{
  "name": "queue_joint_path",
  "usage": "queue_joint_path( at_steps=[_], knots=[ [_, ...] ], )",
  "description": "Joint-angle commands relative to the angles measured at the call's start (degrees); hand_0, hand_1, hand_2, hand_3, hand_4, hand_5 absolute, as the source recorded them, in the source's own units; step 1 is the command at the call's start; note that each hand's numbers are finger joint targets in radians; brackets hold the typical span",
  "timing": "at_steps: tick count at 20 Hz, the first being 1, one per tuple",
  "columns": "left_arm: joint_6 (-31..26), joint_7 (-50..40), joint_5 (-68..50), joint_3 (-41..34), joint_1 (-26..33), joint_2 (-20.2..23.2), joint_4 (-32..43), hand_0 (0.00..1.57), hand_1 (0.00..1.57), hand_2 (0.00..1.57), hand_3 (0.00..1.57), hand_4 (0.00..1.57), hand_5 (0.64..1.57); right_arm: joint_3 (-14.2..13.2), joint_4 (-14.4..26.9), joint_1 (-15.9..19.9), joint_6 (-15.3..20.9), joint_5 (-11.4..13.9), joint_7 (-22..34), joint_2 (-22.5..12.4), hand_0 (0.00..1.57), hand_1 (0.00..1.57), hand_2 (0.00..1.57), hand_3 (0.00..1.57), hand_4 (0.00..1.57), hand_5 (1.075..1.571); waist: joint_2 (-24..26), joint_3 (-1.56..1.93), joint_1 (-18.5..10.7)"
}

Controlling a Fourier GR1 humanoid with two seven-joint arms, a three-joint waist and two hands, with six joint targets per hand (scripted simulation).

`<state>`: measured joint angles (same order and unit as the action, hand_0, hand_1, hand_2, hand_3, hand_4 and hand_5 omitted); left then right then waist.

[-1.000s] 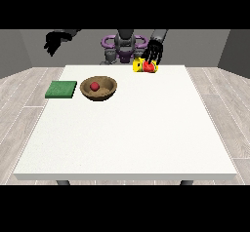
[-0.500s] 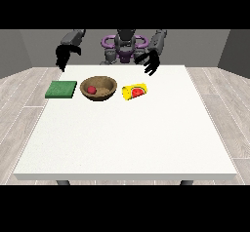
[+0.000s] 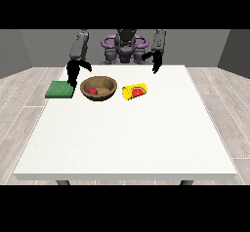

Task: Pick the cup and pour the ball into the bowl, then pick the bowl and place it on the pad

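Lying tipped on the white counter point(image 3: 146, 138), the yellow cup point(image 3: 135, 91) is seen just beside the brown wooden bowl point(image 3: 98, 87), in which the red ball point(image 3: 93, 91) rests. The green square pad point(image 3: 60, 89) is seen beside the bowl. Nothing is grasped by the hand at the view's left point(image 3: 73, 73) or the hand at the view's right point(image 3: 156, 63); their fingers are open.

The ball point(image 3: 93, 90) sits in the bowl point(image 3: 99, 87). The pad point(image 3: 59, 89) lies left of the bowl — the cup point(image 3: 135, 91) lies on its side just right of it, all on the table point(image 3: 127, 138).

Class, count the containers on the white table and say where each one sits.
2: the brown bowl, beside the green pad, and the yellow cup lying on its side beside the bowl.
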<state>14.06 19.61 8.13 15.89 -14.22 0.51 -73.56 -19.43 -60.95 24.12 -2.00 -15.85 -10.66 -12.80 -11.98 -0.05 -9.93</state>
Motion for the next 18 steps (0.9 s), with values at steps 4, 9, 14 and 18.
queue_joint_path(
  at_steps=[4,9,14,18],
  knots=[
    [-1.8,-3.7,0.7,0.0,0.8,0.2,-6.3,0.00,0.00,0.00,0.00,0.94,1.434,-1.2,14.9,1.7,-4.3,0.6,-10.5,-1.8,0.00,0.00,0.00,0.00,0.43,1.570,-0.9,0.10,0.0],
    [-4.2,-3.5,0.3,-0.8,2.5,1.5,-9.9,0.00,0.00,0.00,0.00,0.95,1.431,-1.3,22.4,4.2,-4.5,1.1,-15.0,-1.7,0.00,0.00,0.00,0.00,0.35,1.571,-1.8,0.10,-0.8],
    [-4.3,-7.6,1.9,-1.2,1.4,1.4,-13.5,0.00,0.00,0.00,0.00,0.96,1.428,-1.3,28.5,6.4,-6.1,1.7,-19.7,-3.0,0.00,0.00,0.00,0.00,0.35,1.571,-3.0,0.10,-0.1],
    [-3.6,-7.6,3.9,0.2,2.7,0.8,-16.3,0.00,0.00,0.00,0.00,0.96,1.425,-1.3,31.2,8.0,-5.4,1.7,-21.5,-2.2,0.00,0.00,0.00,0.00,0.37,1.571,-3.8,0.10,-1.2]
  ],
)
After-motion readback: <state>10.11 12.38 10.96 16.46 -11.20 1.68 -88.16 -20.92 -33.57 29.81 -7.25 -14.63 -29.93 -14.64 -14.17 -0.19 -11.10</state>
